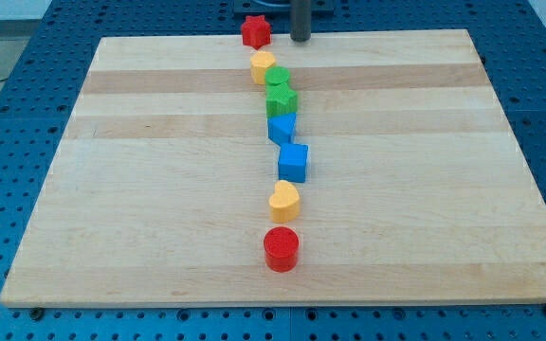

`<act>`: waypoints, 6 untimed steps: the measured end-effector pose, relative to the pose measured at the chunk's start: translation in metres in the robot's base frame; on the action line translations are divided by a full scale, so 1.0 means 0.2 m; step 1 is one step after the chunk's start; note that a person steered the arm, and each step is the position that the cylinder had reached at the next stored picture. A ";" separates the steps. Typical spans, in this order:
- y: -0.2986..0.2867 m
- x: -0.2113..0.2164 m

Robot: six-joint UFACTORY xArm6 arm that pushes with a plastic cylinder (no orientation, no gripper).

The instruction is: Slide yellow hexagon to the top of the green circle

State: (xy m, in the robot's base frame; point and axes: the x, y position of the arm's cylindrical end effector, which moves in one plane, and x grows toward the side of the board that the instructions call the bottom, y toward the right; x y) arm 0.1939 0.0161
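Note:
The yellow hexagon (263,67) lies near the view's top, just above and left of a green circle (278,79), touching it. A second green block (282,99) sits right below the circle. My tip (300,38) rests at the board's top edge, right of a red star-shaped block (255,31) and up-right of the yellow hexagon, apart from both.
Below the green blocks, a column runs down the board (112,189): a blue block (282,128), a blue cube (293,162), a yellow heart (284,201) and a red cylinder (281,249). Blue perforated table surrounds the board.

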 end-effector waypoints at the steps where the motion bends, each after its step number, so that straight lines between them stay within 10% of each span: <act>1: -0.18 0.00; 3: -0.79 0.45; 6: -0.50 0.35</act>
